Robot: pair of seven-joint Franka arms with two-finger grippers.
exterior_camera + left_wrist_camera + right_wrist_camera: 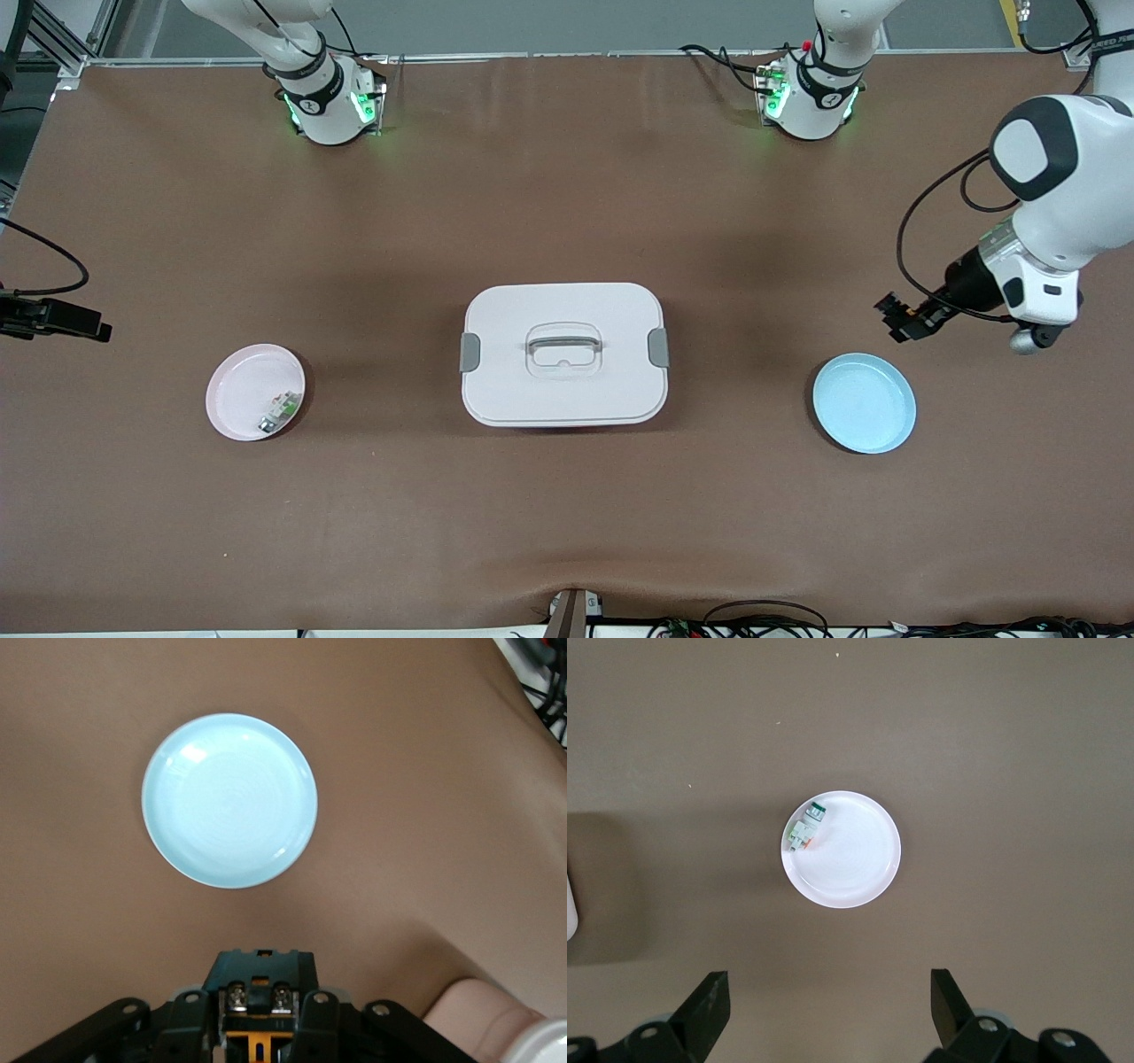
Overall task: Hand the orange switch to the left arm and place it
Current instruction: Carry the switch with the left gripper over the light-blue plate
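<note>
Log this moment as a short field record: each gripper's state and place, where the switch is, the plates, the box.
left gripper: shut on the orange switch, in the air above the table by the blue plate
right gripper: open, empty, over the pink plate
pink plate contents: small white-and-green component
blue plate contents: nothing
box: lidded, between the two plates

Pink plate [232,409] holding a white-and-green component [280,411], blue plate [864,402], brown table [567,195], cables [762,620]
</note>
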